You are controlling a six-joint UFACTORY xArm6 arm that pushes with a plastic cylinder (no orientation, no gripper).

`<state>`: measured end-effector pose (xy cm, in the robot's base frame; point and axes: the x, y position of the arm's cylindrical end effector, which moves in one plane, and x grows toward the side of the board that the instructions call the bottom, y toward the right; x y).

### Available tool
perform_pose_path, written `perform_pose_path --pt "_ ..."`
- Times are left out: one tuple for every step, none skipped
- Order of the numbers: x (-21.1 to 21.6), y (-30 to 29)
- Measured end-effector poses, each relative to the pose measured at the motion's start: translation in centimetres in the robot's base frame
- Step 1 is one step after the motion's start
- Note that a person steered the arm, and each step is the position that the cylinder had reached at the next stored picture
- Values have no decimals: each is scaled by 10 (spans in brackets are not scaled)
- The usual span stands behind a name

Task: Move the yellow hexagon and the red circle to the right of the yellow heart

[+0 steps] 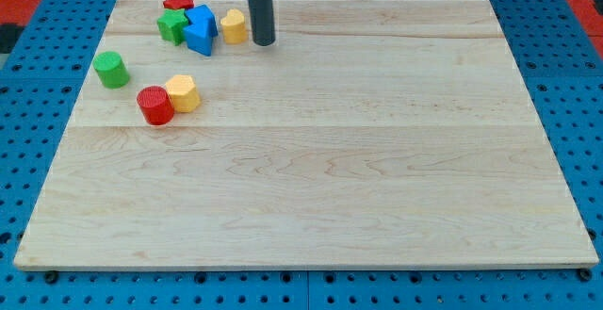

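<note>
No brand or writing readable on anything here, and there's no claw on this rig, just the rod, with my tip [263, 42] down on the wooden board [311, 159] just right of the yellow heart [234, 26], touching or nearly so. The yellow hexagon [183, 93] and red circle [155, 106] sit touching each other toward the view's left, well apart from my tip. Up top-left there's a cluster of 4 next to the heart: red block [177, 2], green block [173, 25] and 2 blue blocks [201, 29], plus 1 green cylinder [111, 69] off alone.

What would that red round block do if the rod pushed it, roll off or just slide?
The red circle stands on its flat end, so it would probably slide, not roll. It looks squat, so tipping seems unlikely. It touches the yellow hexagon, so a push from the view's left would likely move both. My tip is beside the yellow heart.
</note>
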<state>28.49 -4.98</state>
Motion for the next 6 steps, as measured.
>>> perform_pose_path --pt "-15 -15" --pt "-18 -35" --pt "-20 -47" --pt "17 -2" --pt "78 5" --pt "145 -10"
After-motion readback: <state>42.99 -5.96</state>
